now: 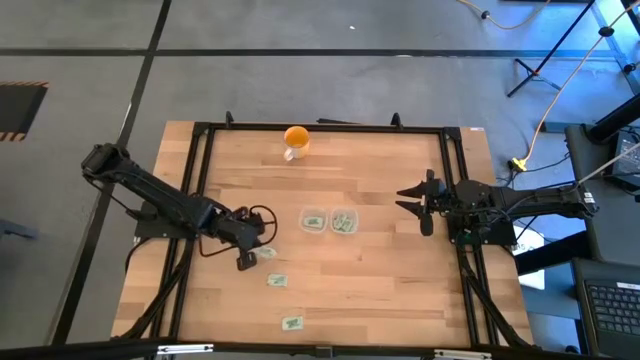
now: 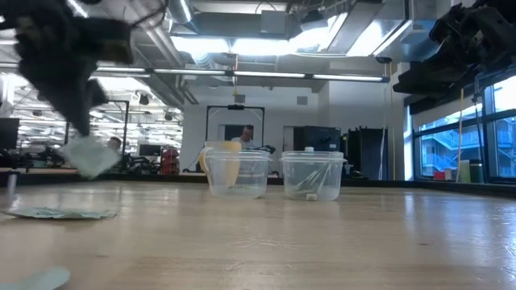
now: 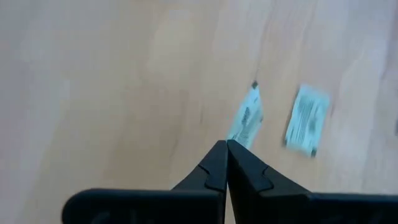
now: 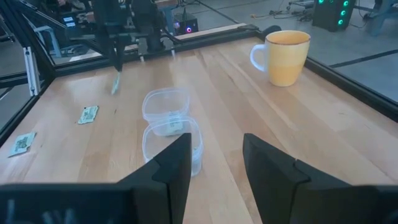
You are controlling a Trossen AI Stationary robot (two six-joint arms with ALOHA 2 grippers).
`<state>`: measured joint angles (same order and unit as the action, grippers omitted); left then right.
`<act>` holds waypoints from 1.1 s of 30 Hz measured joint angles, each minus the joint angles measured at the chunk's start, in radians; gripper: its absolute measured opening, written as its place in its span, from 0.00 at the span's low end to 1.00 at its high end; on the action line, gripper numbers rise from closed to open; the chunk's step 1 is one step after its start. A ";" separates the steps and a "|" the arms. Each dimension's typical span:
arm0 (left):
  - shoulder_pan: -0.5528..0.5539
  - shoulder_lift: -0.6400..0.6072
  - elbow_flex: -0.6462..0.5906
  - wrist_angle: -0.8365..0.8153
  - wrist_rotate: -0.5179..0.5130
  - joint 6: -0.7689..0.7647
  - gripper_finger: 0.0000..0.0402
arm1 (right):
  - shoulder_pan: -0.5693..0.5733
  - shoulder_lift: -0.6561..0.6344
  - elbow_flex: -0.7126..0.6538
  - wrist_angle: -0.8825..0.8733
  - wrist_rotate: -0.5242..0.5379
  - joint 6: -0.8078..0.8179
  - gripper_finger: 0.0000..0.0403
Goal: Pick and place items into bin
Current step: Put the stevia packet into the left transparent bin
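My left gripper [image 1: 244, 260] [image 3: 227, 145] hangs over the table's left half, shut on one pale green packet [image 2: 89, 156] that is clear of the wood. Two more packets lie flat on the table nearer the front edge [image 1: 277, 281] [image 1: 292, 322]; one of them [image 3: 306, 118] shows in the left wrist view. Two clear plastic bins [image 1: 314, 220] [image 1: 344, 222] stand side by side at the table's middle, with packets inside. My right gripper [image 1: 421, 205] [image 4: 216, 140] waits open at the right side, above the table. My left gripper pinches the packet by one end [image 3: 239, 135] between its two fingertips, coming from above and pointing down. The packet [image 4: 115, 84] is lifted clear and hangs below the fingers, tilted.
An orange cup [image 1: 295, 140] [image 4: 286, 56] stands near the far edge. A black frame [image 1: 200, 170] runs around the tabletop. Bare wood lies between the bins and my right gripper. A person [image 2: 247, 138] sits far off in the room behind.
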<state>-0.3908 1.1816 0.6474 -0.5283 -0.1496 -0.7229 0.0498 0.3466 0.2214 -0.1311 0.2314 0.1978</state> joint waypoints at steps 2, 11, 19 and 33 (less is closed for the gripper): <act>0.005 -0.021 0.005 0.047 -0.054 0.052 0.00 | 0.000 0.000 0.000 0.002 0.000 0.000 0.37; 0.117 -0.046 0.007 0.411 -0.214 0.356 0.00 | 0.000 0.000 0.000 0.012 0.000 -0.021 0.37; 0.258 -0.004 0.008 0.586 -0.105 0.483 0.00 | 0.000 0.000 0.000 0.018 0.001 -0.023 0.37; 0.398 0.216 0.008 0.635 0.058 0.475 0.00 | 0.000 0.000 0.000 0.022 0.001 -0.023 0.37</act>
<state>0.0068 1.3973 0.6551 0.1070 -0.0912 -0.2478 0.0498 0.3466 0.2218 -0.1089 0.2321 0.1749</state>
